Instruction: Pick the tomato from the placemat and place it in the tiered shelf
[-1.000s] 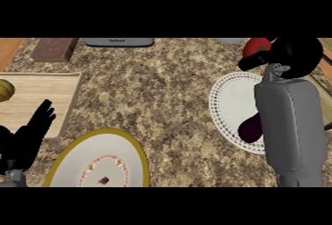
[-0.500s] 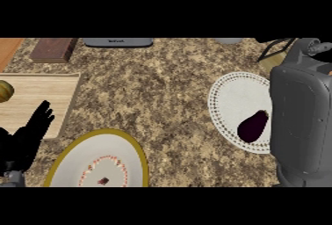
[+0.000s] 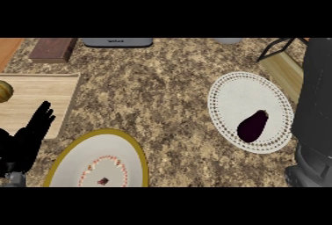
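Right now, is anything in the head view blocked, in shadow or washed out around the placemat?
Head view: lighting is flat, no glare. The white placemat shows fully except at its right rim, where the grey right forearm fills the frame edge; the dark eggplant on it reads clearly. No tomato shows. The left hand is a black, detail-poor shape at lower left.

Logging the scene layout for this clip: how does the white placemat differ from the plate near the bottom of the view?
The placemat is white with a dotted lace edge and carries a dark purple eggplant; the plate is pale with a yellow-olive rim and has only a printed pattern on it. The placemat lies at the right, the plate at lower left beside the left robot hand. Both rest flat on the granite counter.
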